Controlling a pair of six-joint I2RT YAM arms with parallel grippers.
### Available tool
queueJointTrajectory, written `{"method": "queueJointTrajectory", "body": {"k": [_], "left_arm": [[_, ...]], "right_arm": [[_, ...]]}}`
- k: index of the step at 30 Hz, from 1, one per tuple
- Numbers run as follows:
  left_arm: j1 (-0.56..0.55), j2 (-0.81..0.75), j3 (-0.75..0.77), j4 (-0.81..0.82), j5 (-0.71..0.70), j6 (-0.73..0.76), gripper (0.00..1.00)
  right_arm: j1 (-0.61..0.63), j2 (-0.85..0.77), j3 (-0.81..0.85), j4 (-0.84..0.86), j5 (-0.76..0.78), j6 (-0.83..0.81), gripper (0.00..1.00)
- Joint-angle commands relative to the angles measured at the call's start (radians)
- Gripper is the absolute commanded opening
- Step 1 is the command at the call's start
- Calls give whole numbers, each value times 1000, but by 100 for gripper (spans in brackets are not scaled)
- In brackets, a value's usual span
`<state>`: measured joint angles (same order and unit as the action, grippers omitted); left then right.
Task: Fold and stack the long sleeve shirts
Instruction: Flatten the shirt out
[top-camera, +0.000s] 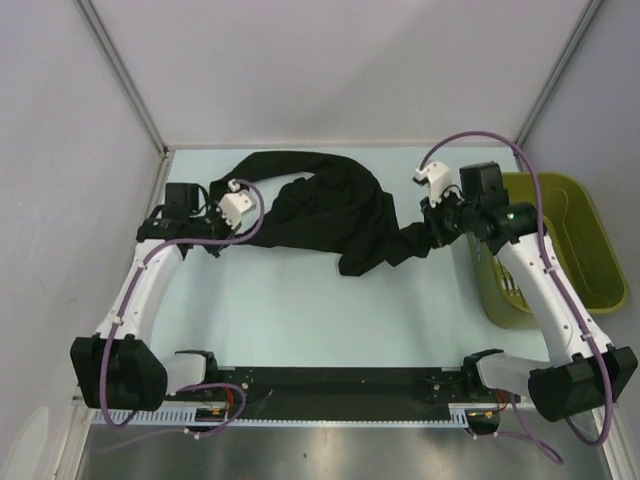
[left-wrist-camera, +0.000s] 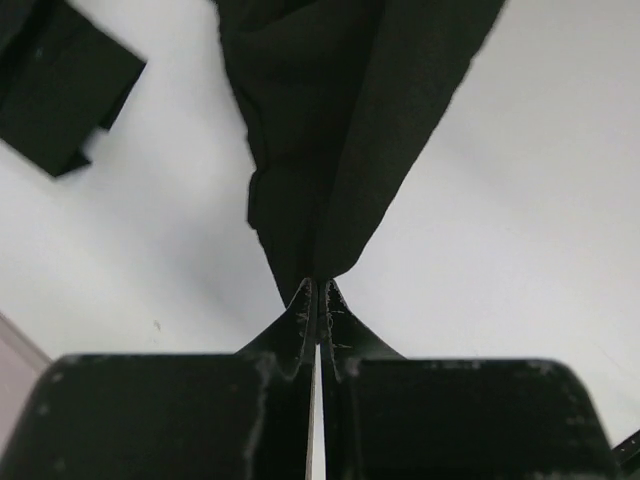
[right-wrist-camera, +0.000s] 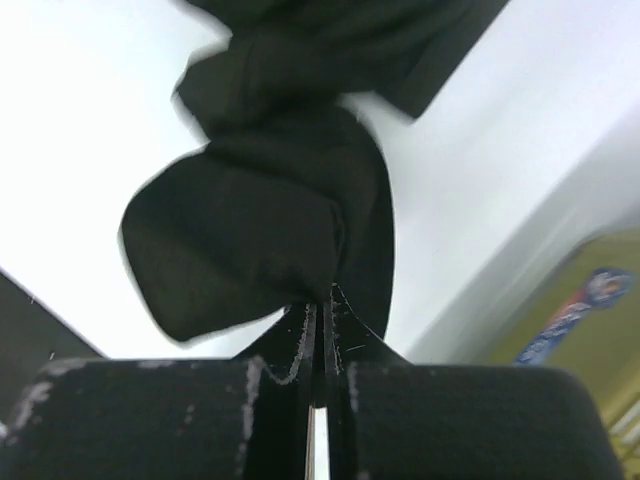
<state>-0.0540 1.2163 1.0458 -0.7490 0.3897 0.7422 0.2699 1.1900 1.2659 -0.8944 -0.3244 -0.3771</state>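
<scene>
One black long sleeve shirt (top-camera: 330, 205) lies crumpled across the back middle of the table. My left gripper (top-camera: 264, 216) is at its left edge. In the left wrist view the gripper (left-wrist-camera: 318, 288) is shut on a pinched fold of the black fabric (left-wrist-camera: 330, 140), which fans out away from the tips. My right gripper (top-camera: 432, 236) is at the shirt's right end. In the right wrist view that gripper (right-wrist-camera: 325, 296) is shut on a bunched lump of the same fabric (right-wrist-camera: 260, 230). The cloth sags onto the table between the two grippers. No second shirt shows.
An olive-green plastic basket (top-camera: 565, 240) stands at the right table edge, just behind my right arm, and shows in the right wrist view (right-wrist-camera: 590, 330). White walls close in the back and sides. A dark squarish shape (left-wrist-camera: 60, 90) lies left of the fabric.
</scene>
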Motion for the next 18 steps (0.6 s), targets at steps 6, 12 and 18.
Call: {"method": "queueJointTrajectory", "body": {"k": [6,12,18], "left_arm": [[284,127,236,-18,77,-151,0],[290,173,316,-38,72,-138,0],[289,209,378,-104,109,-106,0]], "right_arm": [[-187,201,443,-20,-4,-26,0],[-248,215,585,47,-21,38,0],[-290,204,656,64,-93,128,0]]}}
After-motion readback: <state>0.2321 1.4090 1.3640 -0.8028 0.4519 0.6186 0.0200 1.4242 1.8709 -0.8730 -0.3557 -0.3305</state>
